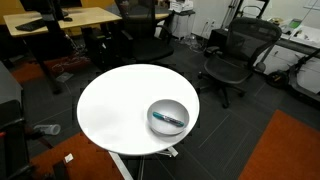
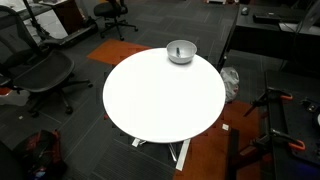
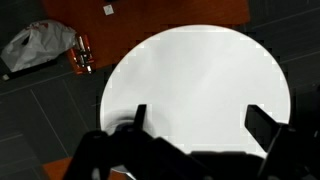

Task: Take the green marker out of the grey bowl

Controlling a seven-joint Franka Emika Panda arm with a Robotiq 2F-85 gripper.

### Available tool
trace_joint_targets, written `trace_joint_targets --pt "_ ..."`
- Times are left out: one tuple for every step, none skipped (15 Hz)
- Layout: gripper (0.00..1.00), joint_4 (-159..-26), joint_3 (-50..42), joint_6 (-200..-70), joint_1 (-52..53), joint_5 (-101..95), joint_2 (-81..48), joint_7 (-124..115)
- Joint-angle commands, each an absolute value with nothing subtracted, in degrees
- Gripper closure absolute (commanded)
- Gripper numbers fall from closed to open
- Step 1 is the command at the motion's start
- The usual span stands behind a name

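Observation:
The grey bowl [image 1: 176,106] sits near the edge of the round white table [image 1: 115,105]. It also shows in an exterior view [image 2: 181,52] at the table's far edge. The green marker [image 1: 168,119] lies slanted inside the bowl. My gripper [image 3: 200,125] shows in the wrist view. Its two dark fingers are spread wide apart and hold nothing, high above the bare white tabletop [image 3: 200,80]. The bowl is partly in the wrist view. The arm shows in one exterior view.
Black office chairs [image 1: 235,55] and a wooden desk [image 1: 60,20] stand around the table. A chair [image 2: 40,75] stands beside the table. A plastic bag [image 3: 40,45] and an orange object [image 3: 82,55] lie on the floor by the table's edge.

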State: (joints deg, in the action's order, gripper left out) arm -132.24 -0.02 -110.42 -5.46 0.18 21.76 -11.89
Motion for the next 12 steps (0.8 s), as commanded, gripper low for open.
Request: trace_joint_targets --pt "0.00 -128.0 0.1 -111.8 -7.8 -3.1 16.3 -19.9" --pt "0.00 -127.3 -0.1 -112.2 -8.2 -3.6 15.1 -21.8" --pt "0.00 -126.5 -0.1 -112.7 -8.6 -4.2 13.7 -24.5" --pt "0.00 -125.8 -0.4 -113.0 -8.8 -4.0 12.4 -26.2" --pt "0.00 -125.1 -0.5 -113.7 -9.1 -4.1 11.2 -28.8" --pt "0.00 -124.5 -0.7 -114.6 -9.4 -4.5 9.9 -31.3" --pt "0.00 -124.0 -1.0 -115.7 -9.5 -4.7 8.7 -33.4" --pt "0.00 -123.5 -1.2 -116.7 -9.7 -5.2 7.4 -35.8" --pt "0.00 -123.0 -1.7 -118.1 -9.8 -5.6 6.2 -37.9" --pt "0.00 -122.6 -2.2 -119.4 -9.8 -5.9 4.9 -40.0" --pt "0.00 -122.2 -2.7 -120.6 -9.8 -6.3 3.7 -42.0" --pt "0.00 -121.8 -3.3 -122.2 -9.7 -6.8 2.3 -43.9"
